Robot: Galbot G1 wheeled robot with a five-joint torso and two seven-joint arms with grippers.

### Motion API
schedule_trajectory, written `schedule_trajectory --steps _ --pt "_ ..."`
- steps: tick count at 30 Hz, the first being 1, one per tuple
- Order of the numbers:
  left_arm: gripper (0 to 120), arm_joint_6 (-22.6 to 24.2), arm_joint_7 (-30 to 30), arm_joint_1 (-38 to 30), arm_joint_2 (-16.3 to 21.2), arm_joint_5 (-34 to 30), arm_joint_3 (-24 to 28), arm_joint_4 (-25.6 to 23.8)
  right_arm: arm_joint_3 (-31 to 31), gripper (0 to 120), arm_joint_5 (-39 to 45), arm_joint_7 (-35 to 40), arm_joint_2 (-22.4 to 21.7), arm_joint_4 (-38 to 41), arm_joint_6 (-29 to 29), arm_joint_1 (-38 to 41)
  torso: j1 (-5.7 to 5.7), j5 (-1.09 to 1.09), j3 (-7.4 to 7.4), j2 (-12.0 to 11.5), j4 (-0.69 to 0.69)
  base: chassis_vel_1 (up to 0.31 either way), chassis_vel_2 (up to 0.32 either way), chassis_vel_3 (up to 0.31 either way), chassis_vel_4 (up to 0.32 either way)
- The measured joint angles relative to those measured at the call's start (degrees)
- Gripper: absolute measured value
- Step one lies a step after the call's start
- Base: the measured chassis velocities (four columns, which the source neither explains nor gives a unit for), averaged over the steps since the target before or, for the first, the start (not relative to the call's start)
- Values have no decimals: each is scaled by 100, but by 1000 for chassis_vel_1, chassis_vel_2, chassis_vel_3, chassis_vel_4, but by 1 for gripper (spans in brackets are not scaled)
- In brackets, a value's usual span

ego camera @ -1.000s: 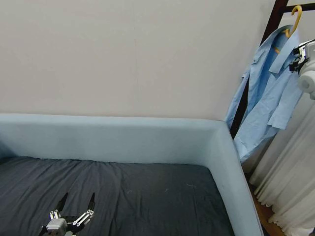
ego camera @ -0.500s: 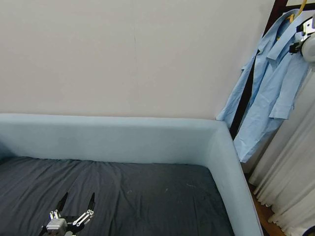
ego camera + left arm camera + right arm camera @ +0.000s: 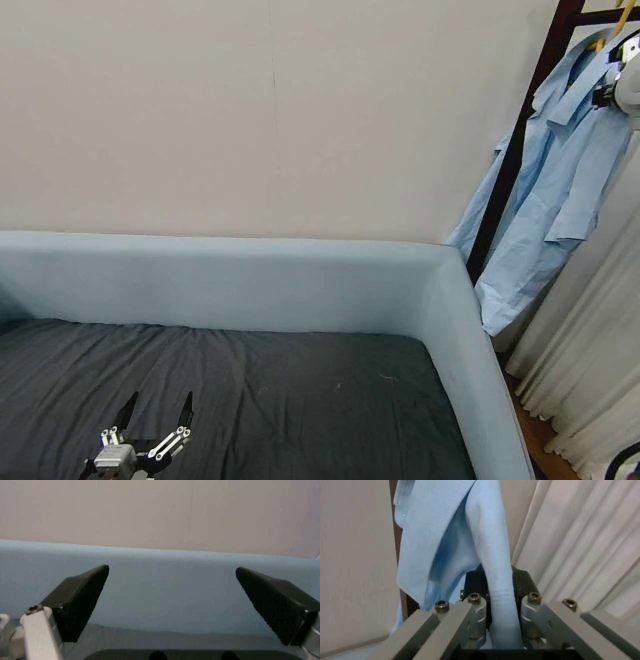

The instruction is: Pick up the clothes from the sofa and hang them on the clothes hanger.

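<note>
A light blue shirt [image 3: 545,190] hangs on a yellow hanger [image 3: 600,42] high at the right, beside the dark wooden rack pole [image 3: 515,165]. My right gripper [image 3: 608,92] is up at the shirt's collar side. In the right wrist view, my right gripper [image 3: 500,592] is shut on a fold of the shirt [image 3: 492,555]. My left gripper [image 3: 152,432] hovers low over the sofa's dark seat [image 3: 300,400], open and holding nothing. Seen from the left wrist, the left gripper [image 3: 171,572] faces the sofa back [image 3: 170,592].
The sofa's light blue backrest [image 3: 230,280] and right arm [image 3: 475,370] border the dark seat. White curtains [image 3: 590,360] hang right of the rack. A plain wall [image 3: 270,110] rises behind the sofa.
My right gripper has lifted the shirt and hanger up and slightly right, up toward the top of the rack. The left gripper has stayed where it was.
</note>
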Motion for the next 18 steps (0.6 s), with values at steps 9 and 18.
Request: schedule_trajectory --steps 9,18 --pt "100 0 1 0 0 0 0 0 38 6 567 493 549 -695 5 197 0 -2 0 0 0 0 0 0 0" --pt "100 0 0 0 0 0 0 0 199 6 894 992 1490 -1836 14 407 0 -2 0 0 1 0 0 0 0"
